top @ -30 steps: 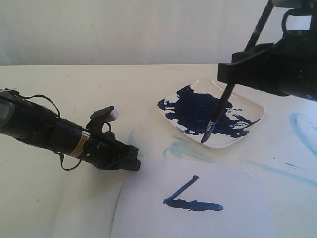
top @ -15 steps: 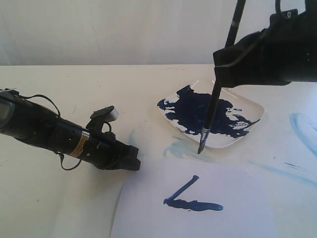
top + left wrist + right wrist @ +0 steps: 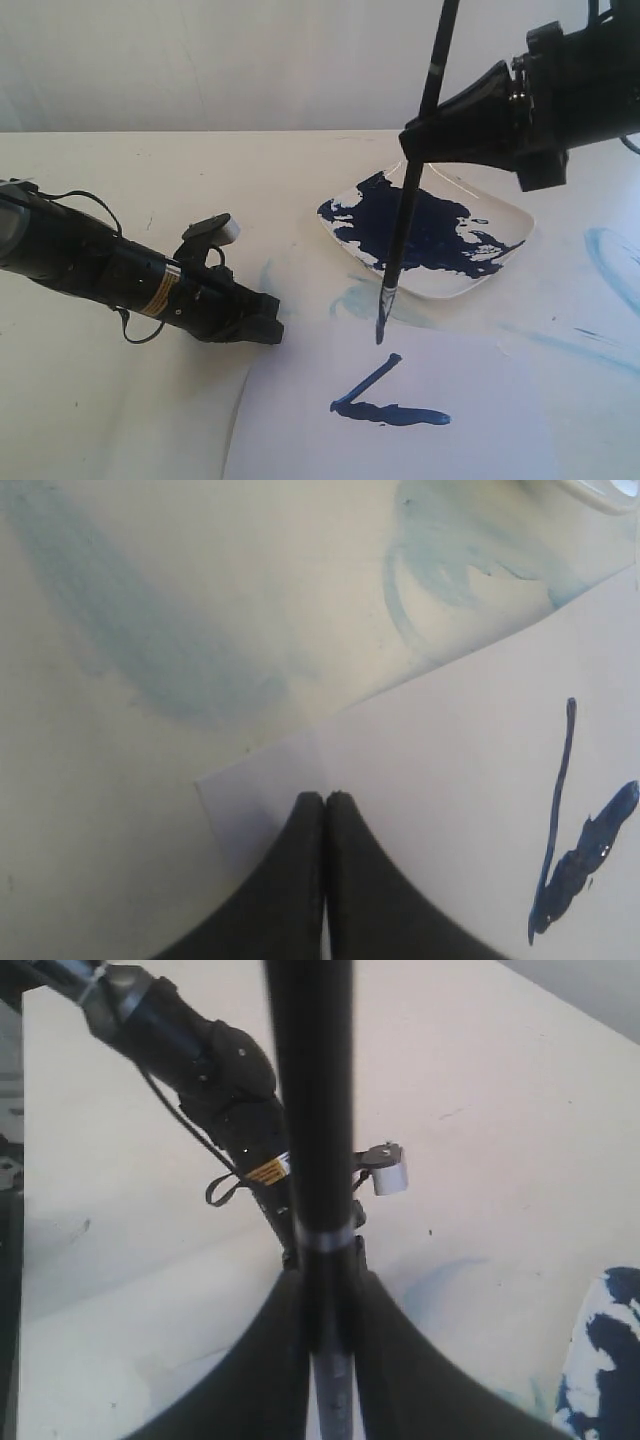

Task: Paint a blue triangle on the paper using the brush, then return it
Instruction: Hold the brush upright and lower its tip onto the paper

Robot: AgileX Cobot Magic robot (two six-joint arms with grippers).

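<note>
At upper right of the exterior view the right gripper (image 3: 418, 140) is clamped on the brush (image 3: 398, 240), which stands near upright with its tip at the upper edge of the paper (image 3: 480, 420), just below the plate (image 3: 510, 215). The blue triangle (image 3: 390, 410) sits lower centre, showing only one slanted side and a thick base. The left gripper (image 3: 325, 805), jaws together, rests on the paper's corner.

Quantities: one brush (image 3: 405, 215), one paper (image 3: 480, 400), one plate (image 3: 508, 216), two blue strokes (image 3: 400, 413), two grippers: left gripper (image 3: 271, 328), right gripper (image 3: 413, 140).
</note>
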